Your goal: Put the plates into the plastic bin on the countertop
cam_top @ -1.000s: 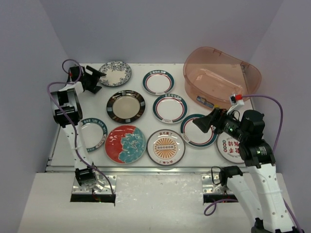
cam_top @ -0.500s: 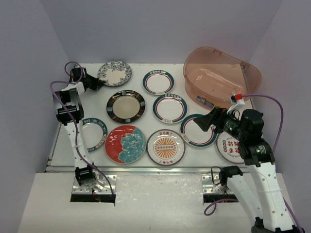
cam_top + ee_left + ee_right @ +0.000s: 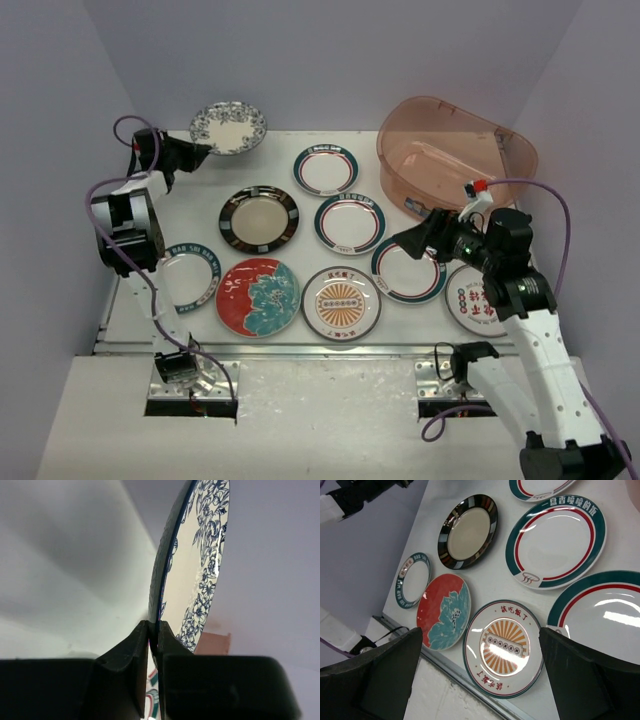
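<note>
Left tool (image 3: 152, 628) is clamped on the rim of the blue-floral round white plate (image 3: 195, 575), held aloft over the white table (image 3: 283, 172)'s far-left corner. Right tool (image 3: 405, 244), fingers apart, hovers near the translucent pinkish-brown plastic bin (image 3: 432, 178); the other plates (image 3: 258, 218) lie outside it.

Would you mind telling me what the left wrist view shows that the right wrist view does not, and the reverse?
Only the left wrist view: the left gripper shut on the rim of the blue floral plate, held edge-on.

Only the right wrist view: the open right gripper looking onto the orange sunburst plate, the red-and-teal floral plate, the dark-rimmed plate and teal-and-red rimmed plates.

Both: the white countertop and the lavender wall.
</note>
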